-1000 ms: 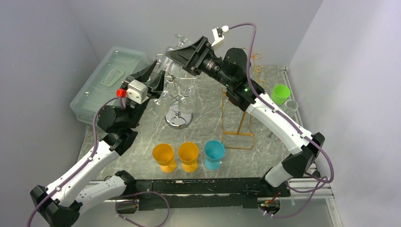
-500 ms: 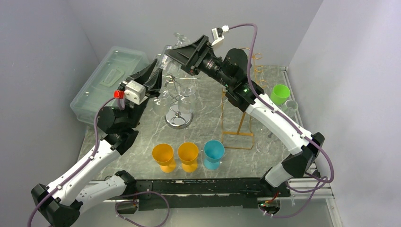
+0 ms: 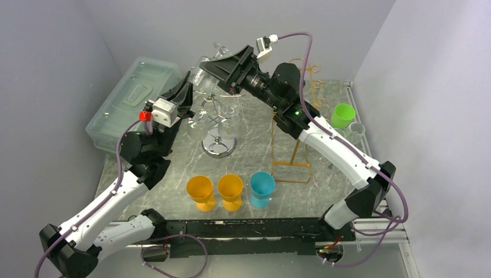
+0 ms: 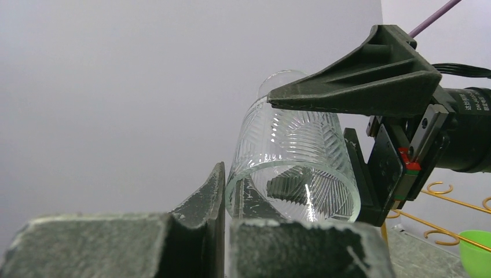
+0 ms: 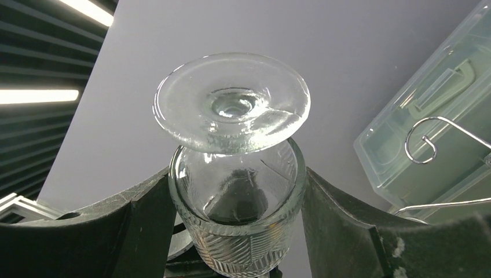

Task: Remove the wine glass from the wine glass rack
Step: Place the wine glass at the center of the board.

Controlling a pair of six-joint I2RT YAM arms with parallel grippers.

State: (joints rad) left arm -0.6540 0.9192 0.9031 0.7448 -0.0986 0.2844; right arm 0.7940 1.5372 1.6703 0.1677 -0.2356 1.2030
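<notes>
pinching the wine glass (image 4: 289, 156) rim, left tool (image 4: 231, 184) is narrow; right tool (image 5: 237, 200) clasps its bowl.

Top cam: fixed, high and behind the arm bases, tilted down and forward. Wide and far, it takes in the whole table (image 3: 255, 139) and both arms.

Left wrist cam: sits just behind the left fingers (image 4: 197, 231) and looks slightly upward toward a blank wall. Very close on the open rim of the wine glass (image 4: 292, 168); the right fingers (image 4: 359, 81) fill the right side.

Right wrist cam: looks steeply up between its own fingers at wall and ceiling lights, with the glass foot nearest the lens.

Overlap: all three see the wine glass. Top and right wrist share the clear bin (image 5: 428, 133). Top and left wrist share the green cup (image 4: 477, 255).
</notes>
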